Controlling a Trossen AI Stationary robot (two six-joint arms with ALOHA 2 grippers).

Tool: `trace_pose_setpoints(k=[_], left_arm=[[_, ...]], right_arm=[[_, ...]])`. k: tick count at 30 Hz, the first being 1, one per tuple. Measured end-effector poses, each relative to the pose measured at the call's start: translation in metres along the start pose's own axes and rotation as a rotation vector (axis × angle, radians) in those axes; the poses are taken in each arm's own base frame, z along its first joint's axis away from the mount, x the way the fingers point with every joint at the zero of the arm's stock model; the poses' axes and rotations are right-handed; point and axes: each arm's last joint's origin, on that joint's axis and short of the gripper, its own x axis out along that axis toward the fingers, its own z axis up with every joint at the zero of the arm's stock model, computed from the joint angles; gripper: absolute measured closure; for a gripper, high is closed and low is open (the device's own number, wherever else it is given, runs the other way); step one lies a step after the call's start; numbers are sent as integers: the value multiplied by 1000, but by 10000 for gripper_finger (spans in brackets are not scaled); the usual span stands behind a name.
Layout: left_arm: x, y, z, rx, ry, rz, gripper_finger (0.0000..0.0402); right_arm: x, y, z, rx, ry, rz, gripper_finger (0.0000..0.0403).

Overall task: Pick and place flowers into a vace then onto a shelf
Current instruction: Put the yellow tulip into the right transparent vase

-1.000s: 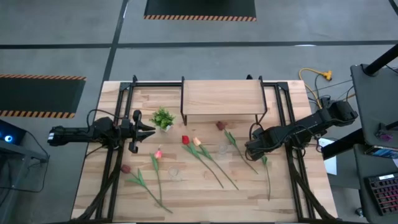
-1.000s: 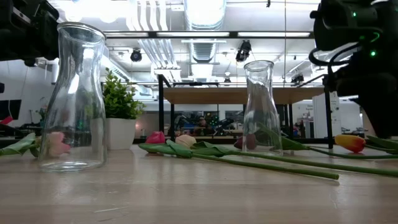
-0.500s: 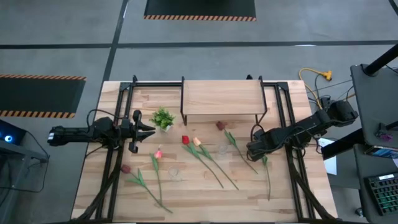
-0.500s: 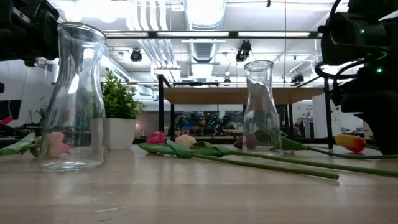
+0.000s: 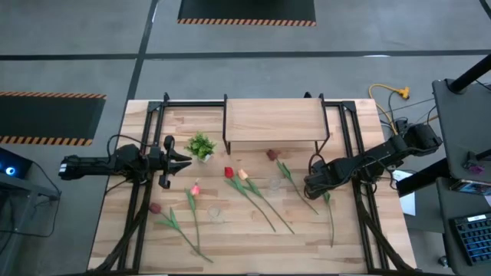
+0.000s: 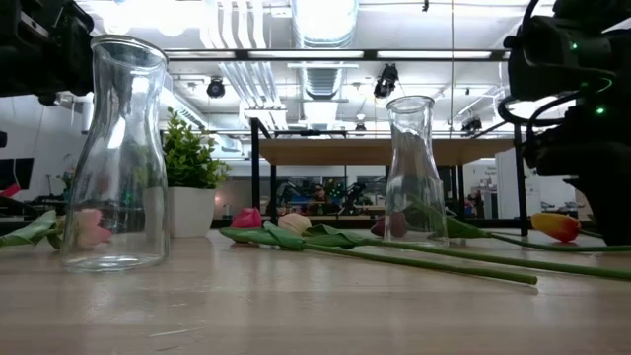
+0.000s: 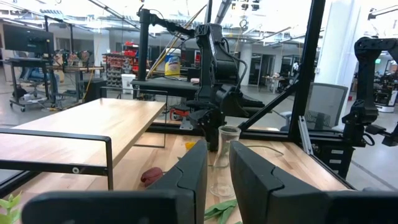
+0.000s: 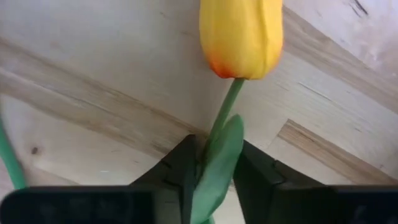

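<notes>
Several tulips lie flat on the tabletop: red, peach, maroon, pink, another maroon. The yellow tulip lies at the right, its stem running toward the near edge. My right gripper is down over that tulip, shut on it just behind its head. My left gripper hovers at the left, slightly open and empty. Two empty glass vases stand upright. The shelf stands at the far side. My right gripper pinches the yellow tulip's stem a little behind the head, together with a green leaf that fills the gap between the two fingers. The fingers come from above and lie across the stem. The tulip lies on the table.
A small leafy plant in a white pot stands near my left gripper. Black frame rails run along both sides of the table. The nearer vase and the farther one stand among the stems.
My right gripper has sunk a little toward the table over the yellow tulip, then held still. The flowers and vases have stayed in place.
</notes>
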Motion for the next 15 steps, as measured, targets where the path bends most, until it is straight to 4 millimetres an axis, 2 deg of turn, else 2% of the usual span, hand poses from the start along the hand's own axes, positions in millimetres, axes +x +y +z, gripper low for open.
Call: trace_pose_setpoints(k=[9,15], left_arm=[[0,0,0,0,0,0,350],[0,0,0,0,0,0,350]], right_arm=[[0,2,0,-40,-4,15,386],[-3,1,1,-65,-13,16,393]])
